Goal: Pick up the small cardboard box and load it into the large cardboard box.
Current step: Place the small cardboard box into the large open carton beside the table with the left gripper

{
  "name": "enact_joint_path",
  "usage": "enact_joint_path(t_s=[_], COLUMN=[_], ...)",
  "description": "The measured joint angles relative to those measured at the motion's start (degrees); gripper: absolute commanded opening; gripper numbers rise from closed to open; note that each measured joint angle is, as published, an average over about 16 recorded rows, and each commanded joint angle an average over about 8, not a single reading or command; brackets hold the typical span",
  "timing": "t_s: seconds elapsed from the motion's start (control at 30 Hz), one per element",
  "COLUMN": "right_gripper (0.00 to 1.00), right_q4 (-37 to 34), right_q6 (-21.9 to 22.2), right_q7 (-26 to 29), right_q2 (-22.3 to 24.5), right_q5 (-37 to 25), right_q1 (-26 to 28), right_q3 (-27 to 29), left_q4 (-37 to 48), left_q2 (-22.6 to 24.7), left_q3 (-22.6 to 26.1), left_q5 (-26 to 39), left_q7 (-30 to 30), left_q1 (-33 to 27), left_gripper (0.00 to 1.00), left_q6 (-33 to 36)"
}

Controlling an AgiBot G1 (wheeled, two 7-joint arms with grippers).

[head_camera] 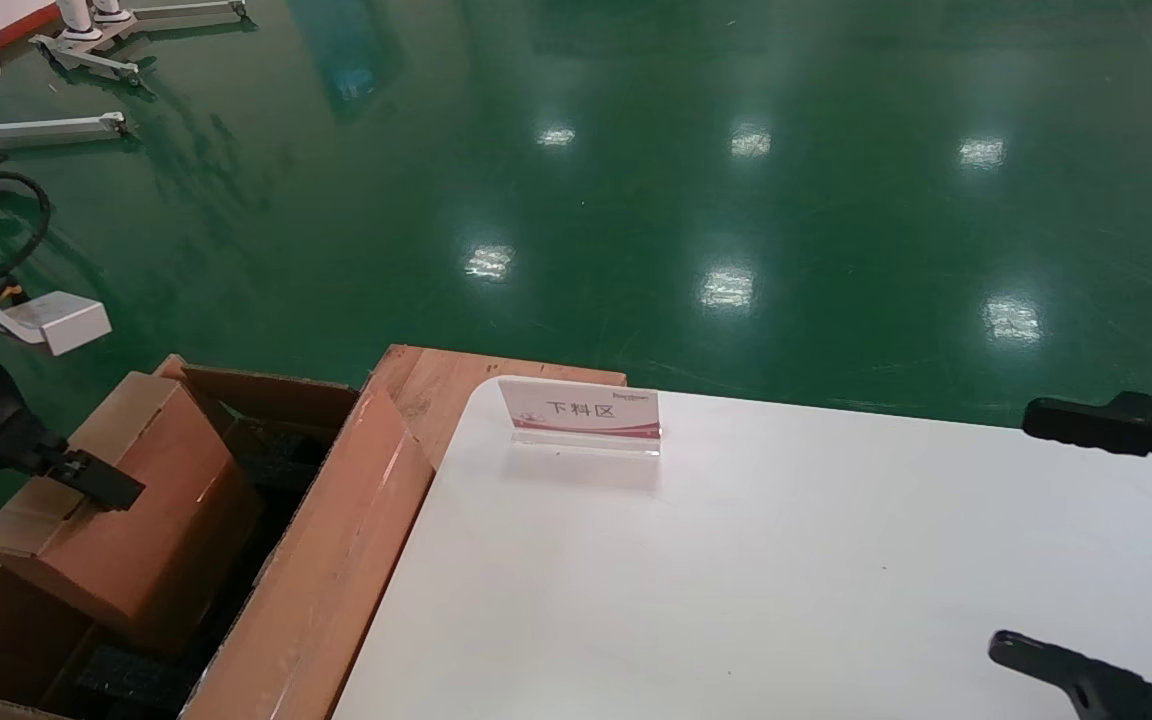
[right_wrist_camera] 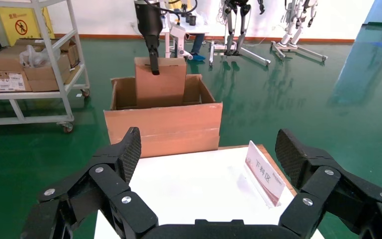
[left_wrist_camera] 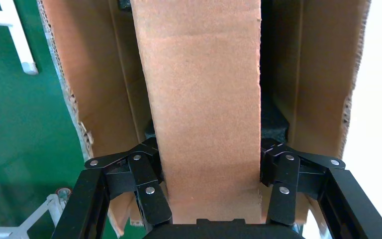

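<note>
Gripping the small cardboard box [head_camera: 131, 510] with the left gripper [left_wrist_camera: 211, 186].
Hanging tilted inside the large cardboard box [head_camera: 326, 560], seemingly clear of the foam [head_camera: 281, 455]; right gripper [right_wrist_camera: 209, 164] idling open over the table [head_camera: 786, 580].

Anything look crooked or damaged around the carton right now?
The small cardboard box sits tilted in the large cardboard box, partly above its rim, clamped by the left gripper. The large box's cut edges look ragged. The right gripper hangs open over the white table.
</note>
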Motion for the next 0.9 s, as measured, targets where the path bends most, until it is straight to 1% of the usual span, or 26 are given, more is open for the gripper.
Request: enact_joint_path(t_s=[0.9], right_gripper=[1.00], right_q4=[0.0], right_q6=[0.0], right_q7=[0.0], right_q2=[0.0], right_q5=[0.1], right_q1=[0.0], right_q3=[-0.1], left_q4=[17.4], left_q2=[4.3], left_q3=[-0.9], left_q5=[-3.6], left_q7=[7.8], left_q1=[15.4], left_gripper=[0.00], left_q6=[-4.5])
